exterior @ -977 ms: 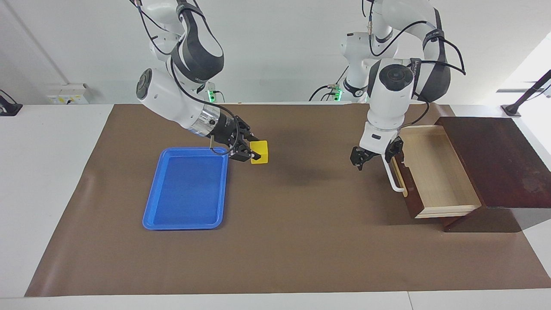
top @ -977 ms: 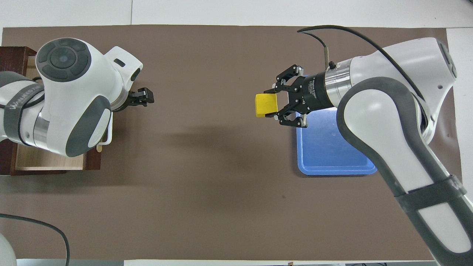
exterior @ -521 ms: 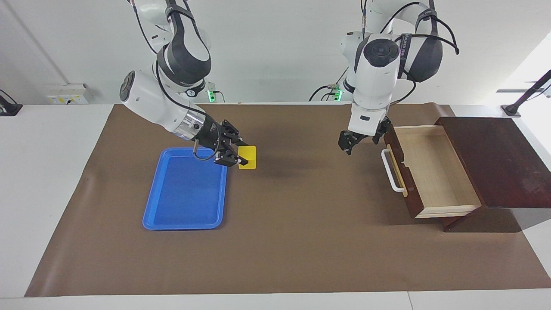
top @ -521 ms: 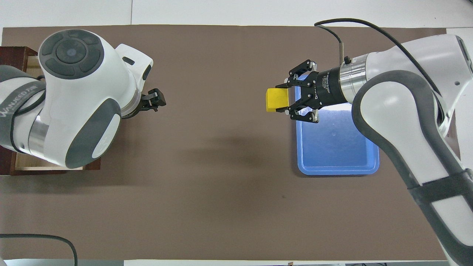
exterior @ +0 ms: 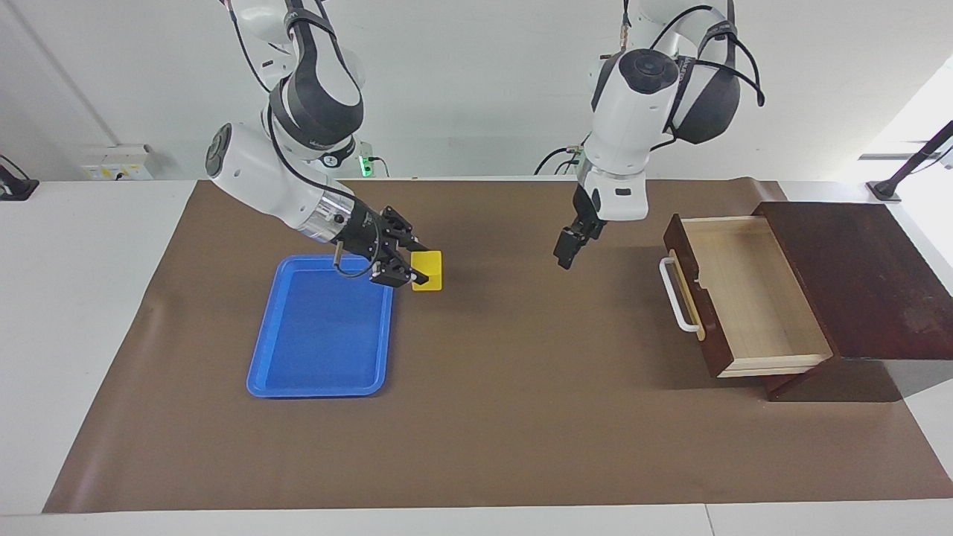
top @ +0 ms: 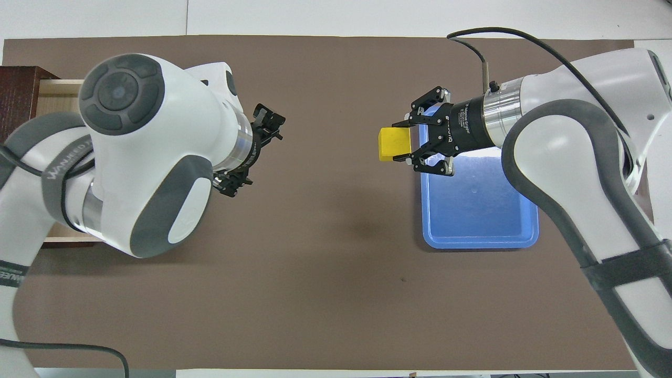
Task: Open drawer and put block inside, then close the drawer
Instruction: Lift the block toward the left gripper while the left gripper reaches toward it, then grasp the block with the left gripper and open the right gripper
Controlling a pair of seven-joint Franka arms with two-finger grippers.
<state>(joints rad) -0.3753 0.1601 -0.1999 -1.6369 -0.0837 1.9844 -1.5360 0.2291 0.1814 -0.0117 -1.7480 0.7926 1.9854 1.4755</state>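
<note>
The yellow block [exterior: 427,270] sits high over the brown mat, just beside the blue tray [exterior: 322,327], pinched between the fingers of the right gripper [exterior: 414,269]. The drawer [exterior: 744,294] stands pulled open at the left arm's end. The left gripper [exterior: 566,246] hangs over bare mat near it; its fingers stand wide open.
</note>
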